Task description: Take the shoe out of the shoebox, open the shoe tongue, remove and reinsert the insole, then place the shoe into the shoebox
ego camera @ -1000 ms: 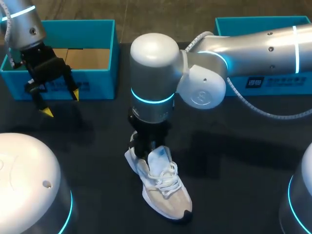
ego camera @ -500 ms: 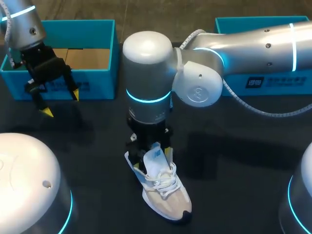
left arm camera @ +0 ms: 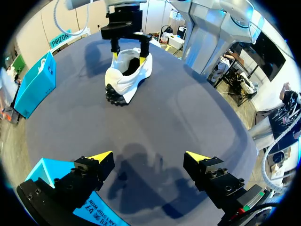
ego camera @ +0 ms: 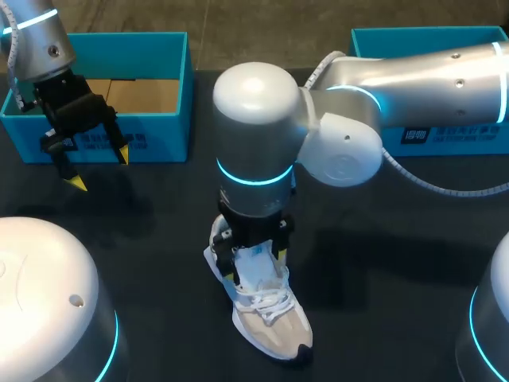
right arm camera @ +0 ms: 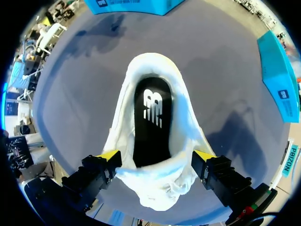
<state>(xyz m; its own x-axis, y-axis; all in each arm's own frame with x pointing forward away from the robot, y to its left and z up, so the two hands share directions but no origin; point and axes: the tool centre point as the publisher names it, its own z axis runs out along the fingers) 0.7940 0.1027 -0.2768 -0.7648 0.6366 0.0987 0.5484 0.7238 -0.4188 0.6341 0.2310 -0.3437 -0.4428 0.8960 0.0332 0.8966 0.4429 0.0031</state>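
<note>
The bench gives room on every side of the shoe, which stands mid-bench, well apart from the shoebox. The tongue is lifted and the insole seems seated. The right gripper straddles the collar, fingers spread and apparently pinching nothing. Next it must reach in for the insole. The left gripper hangs by the box with fingers spread.

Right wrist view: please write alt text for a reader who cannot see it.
A white shoe stands on the dark table, seen from above, with its black insole visible inside. The right gripper is open, one yellow-tipped finger on each side of the shoe.
</note>
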